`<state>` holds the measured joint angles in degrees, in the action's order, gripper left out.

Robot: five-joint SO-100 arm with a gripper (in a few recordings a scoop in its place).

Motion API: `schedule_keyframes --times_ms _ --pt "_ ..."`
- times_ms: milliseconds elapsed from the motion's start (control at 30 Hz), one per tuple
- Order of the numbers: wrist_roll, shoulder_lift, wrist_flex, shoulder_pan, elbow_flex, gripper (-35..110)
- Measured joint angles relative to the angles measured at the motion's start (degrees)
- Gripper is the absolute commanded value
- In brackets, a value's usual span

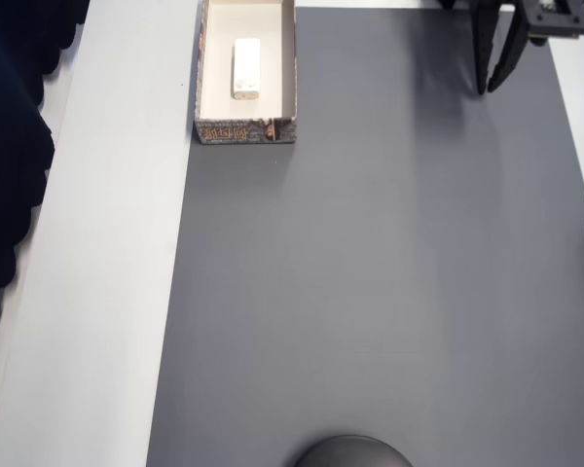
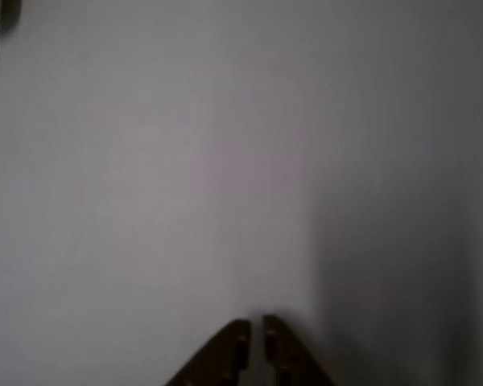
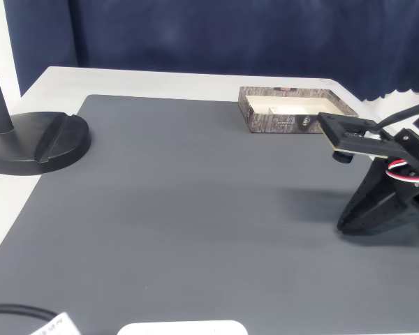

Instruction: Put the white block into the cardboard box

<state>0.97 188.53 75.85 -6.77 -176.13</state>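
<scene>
The white block (image 1: pixel 246 68) lies lengthwise on the cream floor of the cardboard box (image 1: pixel 245 130), which stands at the mat's top left corner in the overhead view. The fixed view shows the box (image 3: pixel 279 122) at the far edge of the mat, with its patterned brown side facing the camera. My gripper (image 1: pixel 488 89) is at the top right, far from the box, black fingers together and holding nothing. Seen from the wrist, my gripper (image 2: pixel 256 326) points at bare grey mat. In the fixed view my gripper (image 3: pixel 343 225) rests tip-down near the mat at the right.
A dark grey mat (image 1: pixel 370 272) covers most of the white table (image 1: pixel 107 243). A black round stand base (image 3: pixel 35 143) with a pole sits at the left edge. A dark blue curtain (image 3: pixel 230 35) hangs behind. A cable lies at the near left corner.
</scene>
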Motion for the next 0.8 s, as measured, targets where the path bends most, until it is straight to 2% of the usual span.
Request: schedule_keyframes --times_ms 800 --pt "0.6 0.0 0.0 0.2 0.0 -2"
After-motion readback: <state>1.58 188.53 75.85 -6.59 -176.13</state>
